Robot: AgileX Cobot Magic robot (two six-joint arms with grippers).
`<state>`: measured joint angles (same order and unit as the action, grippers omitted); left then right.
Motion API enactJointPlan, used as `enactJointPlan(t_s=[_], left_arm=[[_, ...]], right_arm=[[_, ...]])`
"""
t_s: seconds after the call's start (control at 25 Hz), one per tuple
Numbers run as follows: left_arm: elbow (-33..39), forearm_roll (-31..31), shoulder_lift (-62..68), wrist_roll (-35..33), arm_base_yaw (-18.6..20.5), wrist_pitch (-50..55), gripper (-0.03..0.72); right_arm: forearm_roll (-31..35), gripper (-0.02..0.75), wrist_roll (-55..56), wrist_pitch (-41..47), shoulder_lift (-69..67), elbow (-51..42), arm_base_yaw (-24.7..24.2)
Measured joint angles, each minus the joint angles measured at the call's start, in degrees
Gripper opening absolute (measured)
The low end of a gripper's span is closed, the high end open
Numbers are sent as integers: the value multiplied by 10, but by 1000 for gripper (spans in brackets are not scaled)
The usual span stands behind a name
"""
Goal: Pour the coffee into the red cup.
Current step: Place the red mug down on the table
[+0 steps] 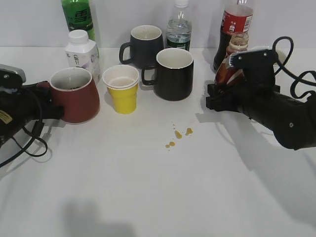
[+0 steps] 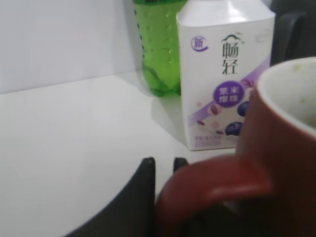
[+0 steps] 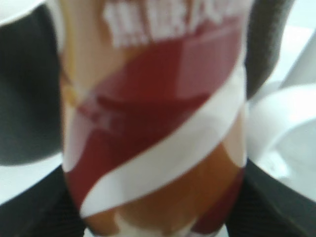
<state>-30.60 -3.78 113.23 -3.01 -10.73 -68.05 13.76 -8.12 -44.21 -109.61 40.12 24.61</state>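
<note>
The red cup (image 1: 75,96) stands at the table's left, with some dark liquid inside. My left gripper (image 1: 49,101) is shut on its loop handle; the left wrist view shows the handle (image 2: 212,190) between the black fingers (image 2: 164,165). The coffee bottle (image 1: 230,66), brown-orange with a white swirl, stands uncapped at the right, far from the cup. My right gripper (image 1: 219,96) is shut on its lower body. The right wrist view is filled by the bottle (image 3: 153,123) between the fingers (image 3: 154,219).
Between the arms stand a yellow paper cup (image 1: 122,91) and two black mugs (image 1: 174,73) (image 1: 143,44). A white carton (image 1: 83,53), green bottle (image 1: 78,17), water bottle (image 1: 178,27) and cola bottle (image 1: 236,22) line the back. Brown drops (image 1: 177,134) lie mid-table.
</note>
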Motion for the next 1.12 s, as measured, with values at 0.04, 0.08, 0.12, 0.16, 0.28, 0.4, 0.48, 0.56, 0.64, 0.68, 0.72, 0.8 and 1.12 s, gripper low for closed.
enactJointPlan(t_s=[0.04,0.08,0.12,0.16,0.28,0.4,0.48,0.56,0.64,0.68,0.72,0.8,1.12], left_arm=[[0,-3,0,0,0,-1,146],[0,-6,0,1,0,-1,179],[1,-11,0,1,0,-3,218],[2,-13,0,1,0,-6,250],[16,-16,0,2,0,-11,290],[33,-18,-4,2,0,-16,300],[44,-18,-11,2,0,-18,302],[57,-19,-21,2,0,-17,307],[68,-20,-30,2,0,-15,309],[74,-20,-35,2,0,-15,310],[81,-21,-40,4,0,-14,310],[92,-23,-48,8,0,-14,311],[150,-24,-128,74,0,-10,313]], right_arm=[[0,512,0,-2,-3,0,0],[-1,512,1,-5,-7,0,0],[-2,512,1,-9,-11,0,0],[-4,512,3,-17,-16,0,0],[-15,512,9,-32,-23,0,0],[-30,547,9,-35,-25,0,0],[-30,611,9,-30,-27,0,0],[-28,650,9,-18,-29,0,0],[-28,653,10,-9,-29,-1,0],[-28,654,10,-6,-26,-6,0],[-27,654,10,-2,-22,-13,0],[-26,656,10,2,-5,-28,0],[-25,655,11,94,80,-75,0]])
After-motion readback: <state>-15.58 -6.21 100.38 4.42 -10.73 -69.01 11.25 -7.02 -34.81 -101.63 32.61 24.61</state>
